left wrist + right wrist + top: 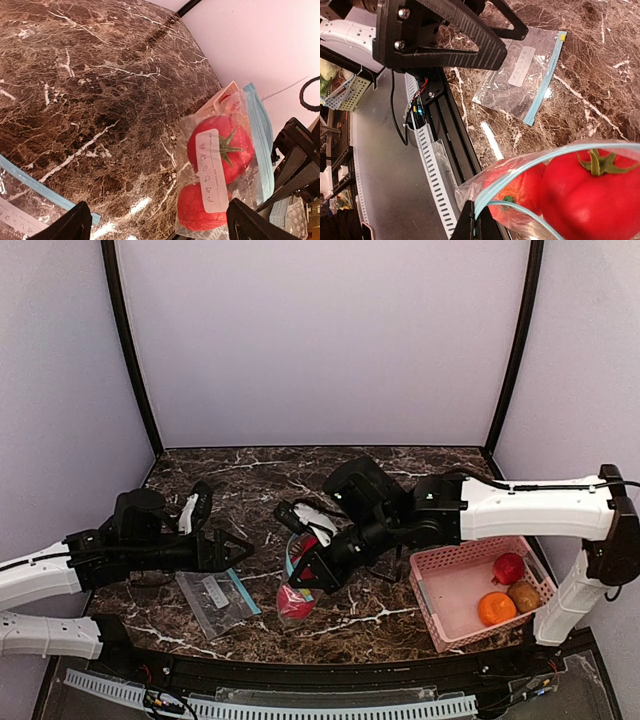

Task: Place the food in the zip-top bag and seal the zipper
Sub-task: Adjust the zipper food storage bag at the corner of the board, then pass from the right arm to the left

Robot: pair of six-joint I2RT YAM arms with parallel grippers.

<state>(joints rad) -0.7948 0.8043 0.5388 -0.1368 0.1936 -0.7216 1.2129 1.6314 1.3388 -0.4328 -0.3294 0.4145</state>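
Zip-top bag (212,170) pinched in right gripper (305,577) | left gripper (232,548) wide, empty | pink basket (470,548) near

Pale lilac walls (320,340), dark marble tabletop (262,472)

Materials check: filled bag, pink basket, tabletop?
Filled zip-top bag: clear thin plastic film, glossy, wrinkled, tomatoes visible through it.
Pink basket: likely rigid moulded plastic, perforated walls.
Tabletop: dark marble-look, polished, glare streaks; stone or laminate unclear.

Dark marble tabletop (400,465): pink basket (455,588) at right, holding one loose red fruit (509,567), one orange fruit (496,609) and one brown item (524,595). Right gripper (308,575) pinched on zip-top bag (289,583) containing bagged red fruit (297,603). Left gripper (228,548) spread open near a flat second bag (215,602).
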